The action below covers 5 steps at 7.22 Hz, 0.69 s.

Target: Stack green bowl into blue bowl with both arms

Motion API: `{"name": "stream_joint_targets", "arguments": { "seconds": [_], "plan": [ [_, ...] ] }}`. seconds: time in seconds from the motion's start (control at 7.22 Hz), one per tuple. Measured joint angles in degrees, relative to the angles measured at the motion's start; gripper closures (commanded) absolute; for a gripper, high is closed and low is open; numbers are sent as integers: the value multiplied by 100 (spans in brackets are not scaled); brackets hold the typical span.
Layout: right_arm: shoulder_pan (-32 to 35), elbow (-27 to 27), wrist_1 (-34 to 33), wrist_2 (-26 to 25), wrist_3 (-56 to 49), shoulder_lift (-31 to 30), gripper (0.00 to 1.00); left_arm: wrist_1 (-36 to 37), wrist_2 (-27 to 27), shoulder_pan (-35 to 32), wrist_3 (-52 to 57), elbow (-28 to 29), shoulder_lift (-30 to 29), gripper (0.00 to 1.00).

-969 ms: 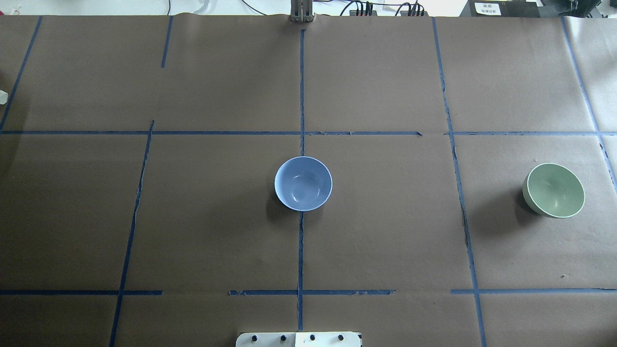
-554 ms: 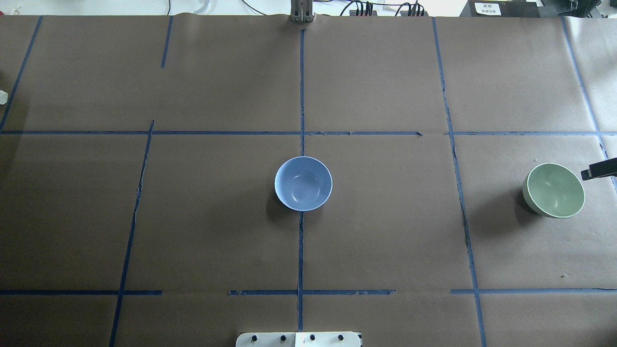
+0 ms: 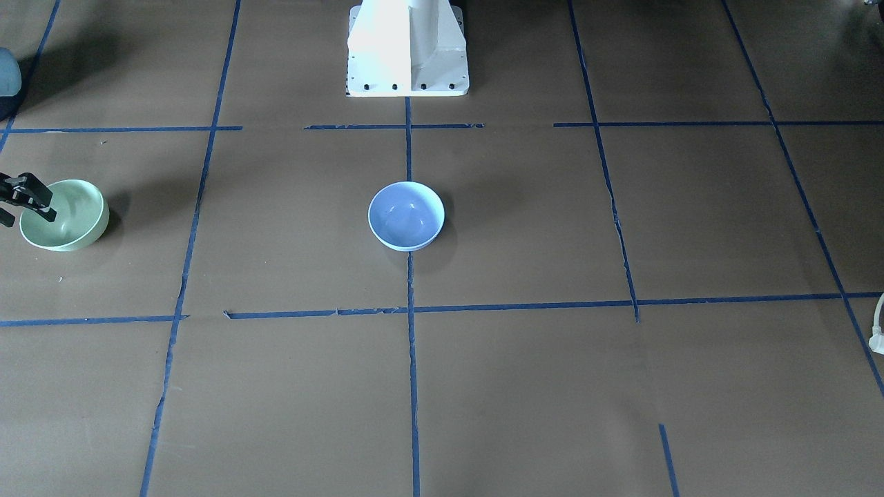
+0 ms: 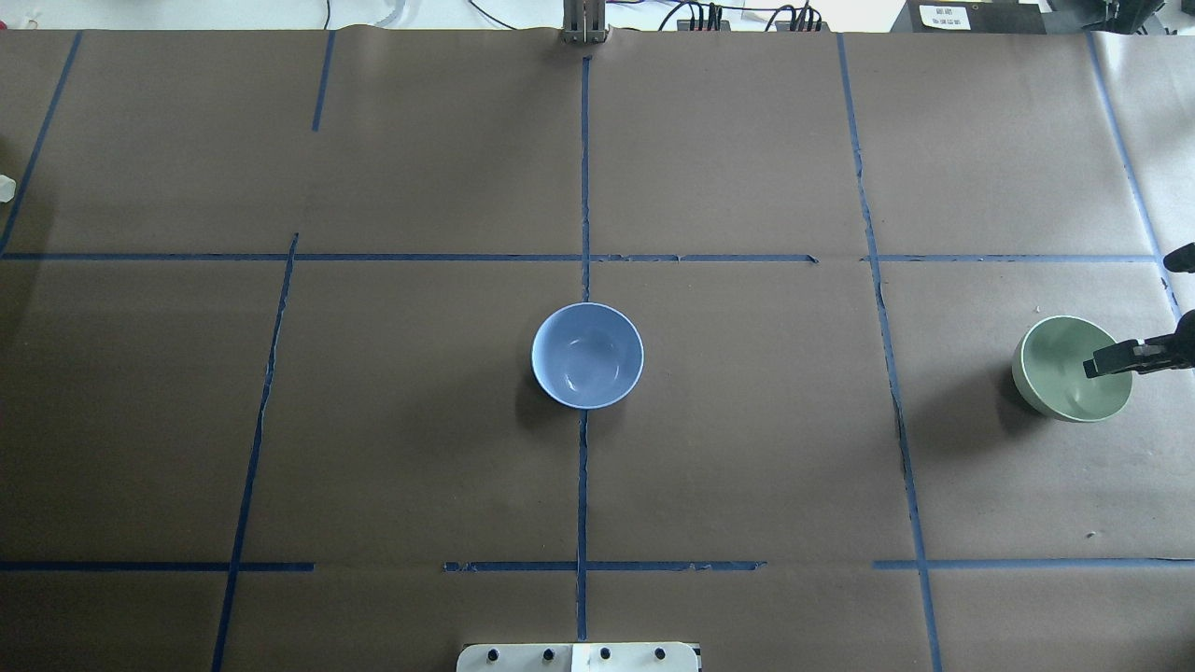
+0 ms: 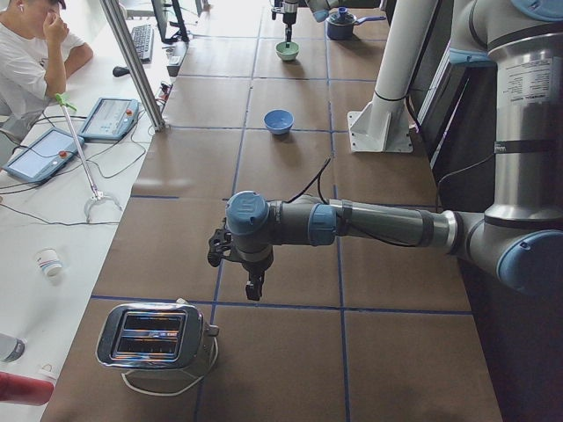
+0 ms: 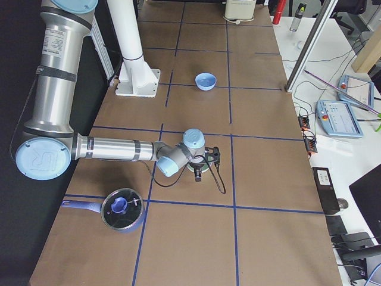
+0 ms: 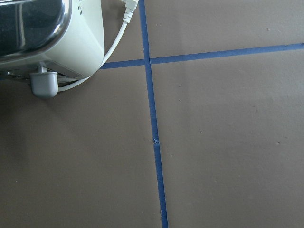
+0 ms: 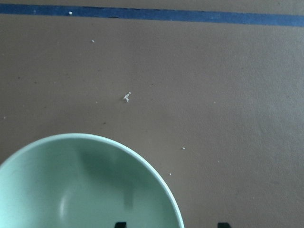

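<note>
Brown paper covers the table (image 4: 747, 467), gridded with blue tape (image 4: 583, 485); clock directions here take 12 o'clock as straight ahead of the robot.

Seen from the table's right end, a blue saucepan (image 6: 122, 210) under a glass lid lies nearest, at about 5 o'clock from the green bowl (image 4: 1055, 373). The right arm (image 6: 113, 149) stretches low over the paper to that bowl, which sits upright near the table's 3 o'clock edge. The right gripper (image 8: 171, 225) comes down on the bowl's 3 o'clock side with its pincer spread. One finger (image 4: 1106, 361) reaches inside the bowl and the other stands outside, so the rim passes between them. Whether either finger touches the rim cannot be told.

Farther along, the blue bowl (image 4: 587, 356) stands upright at the table's middle, on the central tape line. It is at 9 o'clock from the green bowl and well apart from it. The white pedestal (image 3: 407, 48) is at 6 o'clock from the blue bowl.

Farthest, well out at 9 o'clock from the blue bowl, the left arm (image 5: 378, 224) holds the left gripper (image 5: 253, 293) pointing down over the paper. It shows only in a side view, so whether its fingers are spread or pressed together cannot be told. A chrome-and-white toaster (image 5: 154, 337) with a white cord sits near it, at roughly 10 o'clock.
</note>
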Motion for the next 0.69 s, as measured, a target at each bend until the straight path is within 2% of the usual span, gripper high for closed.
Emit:
{"name": "stream_joint_targets", "arguments": {
  "seconds": [0.42, 0.69],
  "plan": [
    [-15, 28, 10, 19, 251, 22, 100, -1, 0, 0, 1, -7, 0, 0],
    [-13, 322, -193, 167, 402, 121, 100, -1, -6, 0, -19, -21, 0, 0]
  ]
}}
